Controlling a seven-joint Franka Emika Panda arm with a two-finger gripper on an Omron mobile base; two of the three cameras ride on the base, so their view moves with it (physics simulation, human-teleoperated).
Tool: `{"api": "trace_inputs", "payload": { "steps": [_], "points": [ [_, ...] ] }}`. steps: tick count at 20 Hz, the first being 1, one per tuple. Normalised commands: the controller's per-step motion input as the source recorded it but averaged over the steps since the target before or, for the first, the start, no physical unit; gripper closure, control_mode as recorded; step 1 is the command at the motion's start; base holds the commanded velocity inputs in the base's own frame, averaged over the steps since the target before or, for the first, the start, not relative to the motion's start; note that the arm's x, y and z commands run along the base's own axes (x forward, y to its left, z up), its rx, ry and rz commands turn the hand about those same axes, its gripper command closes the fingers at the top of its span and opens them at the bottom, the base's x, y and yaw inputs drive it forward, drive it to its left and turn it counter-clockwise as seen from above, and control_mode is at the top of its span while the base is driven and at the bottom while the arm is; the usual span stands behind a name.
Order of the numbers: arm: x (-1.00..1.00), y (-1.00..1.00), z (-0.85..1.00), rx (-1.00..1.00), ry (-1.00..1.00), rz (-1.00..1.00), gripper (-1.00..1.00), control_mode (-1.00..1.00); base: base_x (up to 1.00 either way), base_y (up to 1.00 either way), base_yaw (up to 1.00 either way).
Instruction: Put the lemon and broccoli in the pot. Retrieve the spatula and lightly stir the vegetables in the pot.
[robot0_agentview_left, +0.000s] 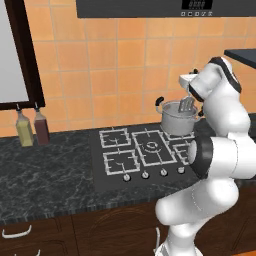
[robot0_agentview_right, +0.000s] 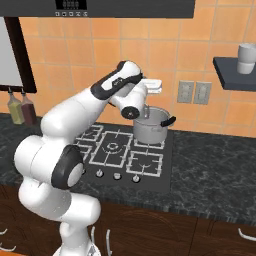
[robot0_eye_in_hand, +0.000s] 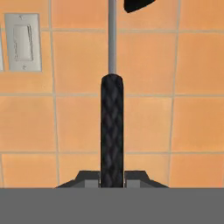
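The steel pot (robot0_agentview_left: 176, 121) (robot0_agentview_right: 150, 128) stands on the back right burner of the cooktop (robot0_agentview_left: 125, 150). My gripper (robot0_agentview_left: 187, 90) (robot0_agentview_right: 148, 96) hangs just above it, pointing level at the tiled back wall. In the hand view the gripper (robot0_eye_in_hand: 112, 178) is shut on the spatula's (robot0_eye_in_hand: 112, 127) black handle, and the thin silver shaft hangs down from it. The spatula's slotted head (robot0_agentview_left: 187, 104) (robot0_agentview_right: 146, 112) dips into the pot's mouth. The lemon and the broccoli are hidden; the pot's wall blocks my sight of its inside.
Two bottles (robot0_agentview_left: 24, 129) (robot0_agentview_left: 41, 127) stand at the back left of the dark counter. Wall outlets (robot0_agentview_right: 194, 92) (robot0_eye_in_hand: 23, 41) sit on the orange tiles behind the pot. A shelf with a cup (robot0_agentview_right: 246, 58) hangs at the right.
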Motion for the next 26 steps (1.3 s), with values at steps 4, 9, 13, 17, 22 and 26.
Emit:
{"api": "trace_inputs", "payload": {
  "steps": [4,9,13,17,22,26],
  "points": [
    [0.57,-0.18,-0.76,0.04,0.10,-0.29,1.00,-1.00,0.00,0.00,0.00],
    [0.30,-0.18,-0.07,0.12,0.00,-0.27,1.00,-1.00,0.00,0.00,0.00],
    [0.41,0.00,-0.37,0.09,0.02,-0.25,1.00,-1.00,0.00,0.00,0.00],
    [0.43,0.00,-0.51,0.04,0.00,-0.18,1.00,-1.00,0.00,0.00,0.00],
    [0.08,0.18,0.25,0.06,-0.03,-0.10,1.00,-1.00,0.00,0.00,0.00],
    [0.40,0.55,0.28,0.04,0.00,-0.07,1.00,-1.00,0.00,0.00,0.00]
  ]
}}
